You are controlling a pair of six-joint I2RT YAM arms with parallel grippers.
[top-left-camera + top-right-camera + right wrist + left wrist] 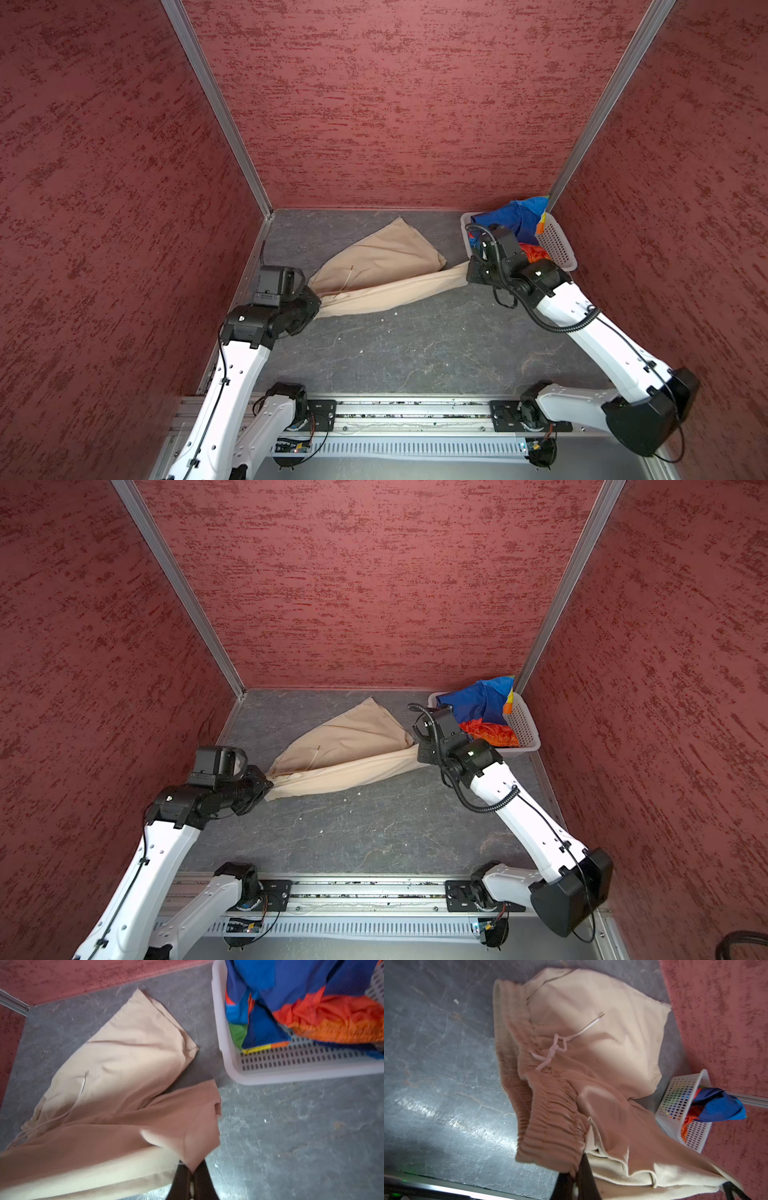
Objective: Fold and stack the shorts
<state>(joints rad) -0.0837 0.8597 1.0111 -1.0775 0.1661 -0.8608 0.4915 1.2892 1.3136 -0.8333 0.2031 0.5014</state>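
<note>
Left end effector [577,1177], nine o'clock, clamps the beige shorts [374,266] by the waistband [550,1118]; right end effector [192,1169], three o'clock, clamps a leg hem [207,1115], probably to stretch them flat for folding.

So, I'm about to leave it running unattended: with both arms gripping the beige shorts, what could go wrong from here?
1. The jaws pinch only edges of the beige shorts, the left the waistband, the right a leg corner; a pull could slip either free.
2. The right wrist sits close beside the basket and may knock it.
3. The other leg lies spread askew behind, so a fold may crease.
</note>
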